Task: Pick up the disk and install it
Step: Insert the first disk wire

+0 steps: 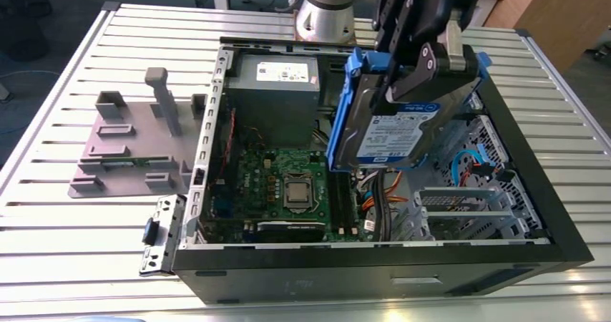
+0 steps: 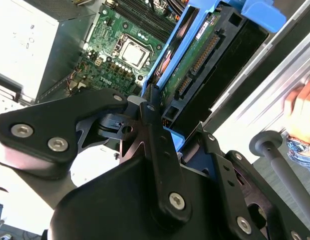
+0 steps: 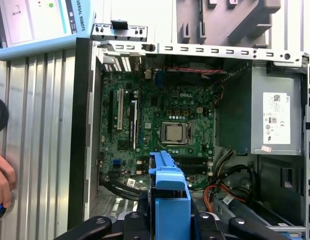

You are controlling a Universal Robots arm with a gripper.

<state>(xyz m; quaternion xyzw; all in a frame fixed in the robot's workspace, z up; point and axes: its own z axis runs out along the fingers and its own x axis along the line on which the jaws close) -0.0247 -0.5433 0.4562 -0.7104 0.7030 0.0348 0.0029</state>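
Note:
The disk [image 1: 393, 142], a silver-grey drive with a white and blue label, hangs tilted on edge above the open computer case [image 1: 382, 266]. A blue bracket [image 1: 357, 64] frames it. My gripper [image 1: 431, 68] is shut on the disk's upper end, black fingers [image 1: 420, 79] pressed against its face. The second wrist view shows the disk's green circuit-board underside [image 2: 202, 57] inside the blue frame, with one finger [image 2: 153, 117] against it. In the first wrist view the bracket's blue edge [image 3: 170, 195] stands over the motherboard [image 3: 160, 130].
Inside the case lie the motherboard [image 1: 286, 186], a grey power supply box [image 1: 277, 86] and a metal drive cage [image 1: 477, 206] with orange and blue cables. A grey fixture [image 1: 134, 143] stands on the slatted table. A person's hand [image 3: 2, 182] rests near a teach pendant [image 3: 34, 22].

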